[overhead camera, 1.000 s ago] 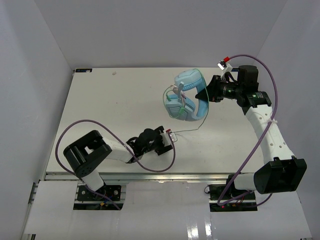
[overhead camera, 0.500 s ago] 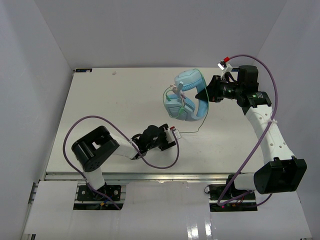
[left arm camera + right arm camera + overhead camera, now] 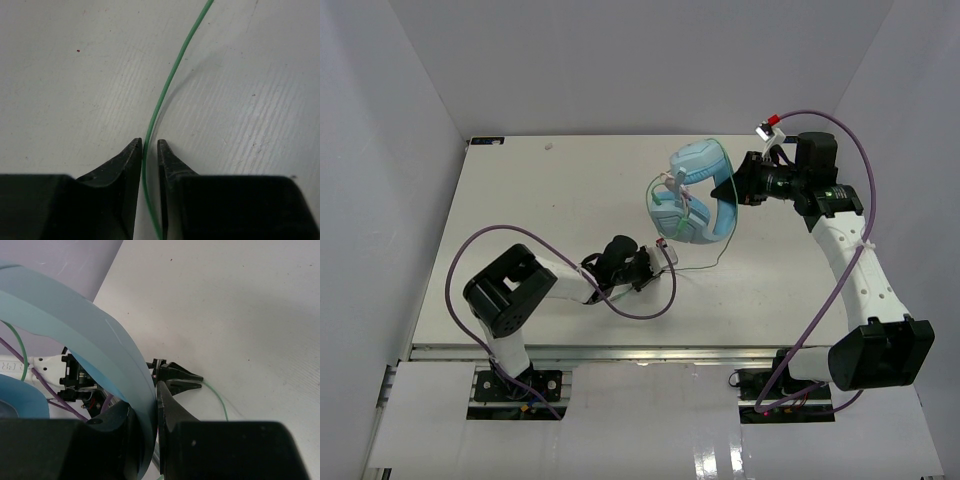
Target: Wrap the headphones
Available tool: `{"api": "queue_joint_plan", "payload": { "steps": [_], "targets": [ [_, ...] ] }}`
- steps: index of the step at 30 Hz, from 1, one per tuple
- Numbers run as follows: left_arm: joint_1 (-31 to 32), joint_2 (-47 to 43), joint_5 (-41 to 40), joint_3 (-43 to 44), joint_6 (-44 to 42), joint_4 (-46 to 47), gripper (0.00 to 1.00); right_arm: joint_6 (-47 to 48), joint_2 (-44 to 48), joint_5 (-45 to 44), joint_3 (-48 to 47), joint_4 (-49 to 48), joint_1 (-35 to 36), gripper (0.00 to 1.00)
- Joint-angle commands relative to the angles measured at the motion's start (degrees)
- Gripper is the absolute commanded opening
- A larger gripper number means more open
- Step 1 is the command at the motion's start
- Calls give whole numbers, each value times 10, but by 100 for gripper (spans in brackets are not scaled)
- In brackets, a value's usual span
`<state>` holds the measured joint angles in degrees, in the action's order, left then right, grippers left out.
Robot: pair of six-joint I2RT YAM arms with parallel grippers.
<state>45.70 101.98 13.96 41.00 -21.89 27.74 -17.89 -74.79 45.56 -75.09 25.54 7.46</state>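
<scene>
The light blue headphones [image 3: 695,195] hang tilted above the table's back right. My right gripper [image 3: 733,190] is shut on their headband [image 3: 100,340], which fills the gap between its fingers [image 3: 150,405]. The thin green cable [image 3: 700,267] drops from the headphones and trails left along the table to my left gripper [image 3: 665,255]. In the left wrist view the cable [image 3: 172,75] runs between the two fingertips [image 3: 147,147]. The jaws stand narrow around it. It rests against the left fingertip [image 3: 134,150], with a slim gap to the right one. The plug is hidden.
A purple arm cable [image 3: 640,310] arcs over my left arm; another [image 3: 860,170] arcs over my right arm. White walls close in the table [image 3: 520,200] at the back and both sides.
My left gripper has moved a little away from the near edge toward the headphones, and its jaws have narrowed around the green cable. The right arm and headphones have stayed put.
</scene>
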Motion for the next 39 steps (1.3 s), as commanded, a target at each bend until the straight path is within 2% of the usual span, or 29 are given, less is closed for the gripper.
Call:
{"api": "queue_joint_plan", "payload": {
  "steps": [1,6,9,13,29,33,39],
  "targets": [
    [1,22,48,-1,9,-78,23,-24,22,28,-8,-32,-3,8],
    [1,24,51,-1,14,-86,5,-30,9,31,-36,-23,-3,8],
    [1,21,52,-10,22,-81,0,-31,4,32,-57,-18,-3,8],
    [1,6,53,-29,27,-70,0,-33,3,31,-62,-17,-3,8],
    [-6,-150,56,-74,79,-39,0,-30,7,31,-57,-17,-3,8],
    [-21,-168,58,-109,87,-18,0,-13,20,23,-54,-5,-3,8],
    [-27,-263,101,-170,76,26,0,26,27,-28,-51,20,-3,8]
  ]
}}
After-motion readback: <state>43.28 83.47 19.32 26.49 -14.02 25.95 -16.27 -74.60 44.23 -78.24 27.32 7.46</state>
